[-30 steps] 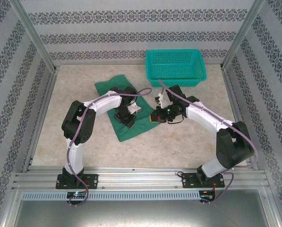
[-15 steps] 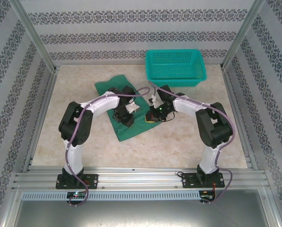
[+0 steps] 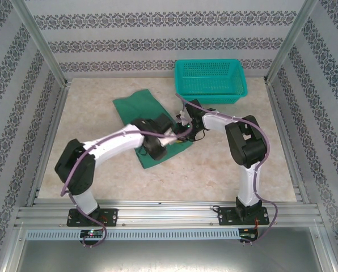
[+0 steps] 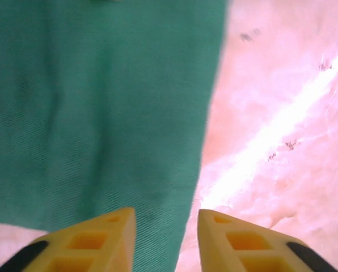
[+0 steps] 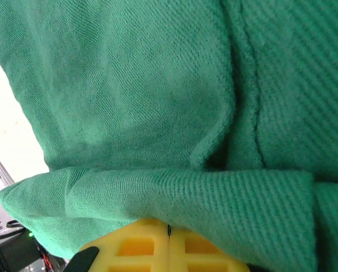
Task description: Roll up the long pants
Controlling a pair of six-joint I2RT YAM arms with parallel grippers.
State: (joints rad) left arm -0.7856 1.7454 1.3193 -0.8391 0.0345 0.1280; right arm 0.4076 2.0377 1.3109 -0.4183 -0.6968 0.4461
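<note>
Tools: left tool (image 4: 164, 214) spread over the pants (image 3: 136, 105) edge | right tool (image 5: 169, 228) pressed together at a fold | pants flat toward the counter (image 3: 214, 164) far edge, no roll formed | rolling all left

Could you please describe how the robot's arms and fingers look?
The left arm and right arm have white links, black joints and a purple cable along each. The fingers are yellow blocks with square cut-outs and black pads.
</note>
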